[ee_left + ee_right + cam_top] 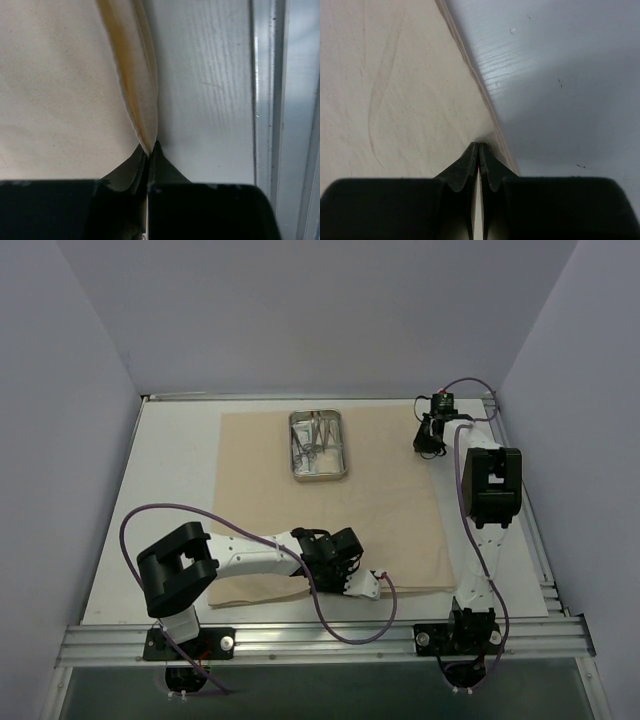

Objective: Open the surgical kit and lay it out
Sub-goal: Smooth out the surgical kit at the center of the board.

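Note:
The beige cloth wrap (330, 520) lies spread flat on the white table. The steel tray (294, 452) stands on its far part, with ring-handled clamps and thin metal tools (315, 443) inside. White items, likely gauze and a packet, show there too. My left gripper (370, 586) is at the cloth's near edge. In the left wrist view it (150, 148) is shut on a raised fold of the cloth edge (142, 100). My right gripper (428, 445) is at the cloth's far right edge. In the right wrist view it (478, 146) is shut, tips on the cloth (395, 90) just inside its edge.
The white table (170, 490) is walled at the back and both sides. An aluminium rail (320, 637) runs along the near edge, close to the left gripper, and shows in the left wrist view (285, 100). A purple cable (330, 625) loops by the left arm.

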`<state>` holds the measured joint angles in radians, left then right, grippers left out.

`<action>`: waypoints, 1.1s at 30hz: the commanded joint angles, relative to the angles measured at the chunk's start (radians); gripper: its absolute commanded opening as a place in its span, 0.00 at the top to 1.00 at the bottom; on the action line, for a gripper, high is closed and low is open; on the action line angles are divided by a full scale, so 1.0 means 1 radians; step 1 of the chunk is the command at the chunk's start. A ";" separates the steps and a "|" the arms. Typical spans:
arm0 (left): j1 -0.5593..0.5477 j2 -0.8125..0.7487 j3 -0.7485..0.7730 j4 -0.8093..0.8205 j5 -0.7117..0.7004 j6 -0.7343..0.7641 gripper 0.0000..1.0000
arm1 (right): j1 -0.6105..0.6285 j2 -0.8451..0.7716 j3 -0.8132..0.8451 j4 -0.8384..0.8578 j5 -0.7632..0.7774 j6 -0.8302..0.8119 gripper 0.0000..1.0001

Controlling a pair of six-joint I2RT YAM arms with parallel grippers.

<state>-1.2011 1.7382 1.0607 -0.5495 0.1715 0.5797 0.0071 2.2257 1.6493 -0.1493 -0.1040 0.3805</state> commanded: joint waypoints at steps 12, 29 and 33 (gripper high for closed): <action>-0.012 -0.003 -0.022 -0.228 0.237 0.126 0.47 | -0.002 0.034 0.086 -0.067 0.052 0.043 1.00; 0.559 -0.233 0.250 -0.221 0.358 -0.148 0.46 | 0.279 -0.480 -0.428 0.137 0.007 0.093 0.89; 0.644 -0.169 0.141 -0.032 0.090 -0.242 0.52 | 0.343 -0.494 -0.563 0.244 0.014 0.155 1.00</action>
<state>-0.5880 1.5108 1.2705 -0.7006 0.4450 0.4496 0.3424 1.7142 1.1679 0.0372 -0.0826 0.4690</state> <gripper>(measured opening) 0.489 0.005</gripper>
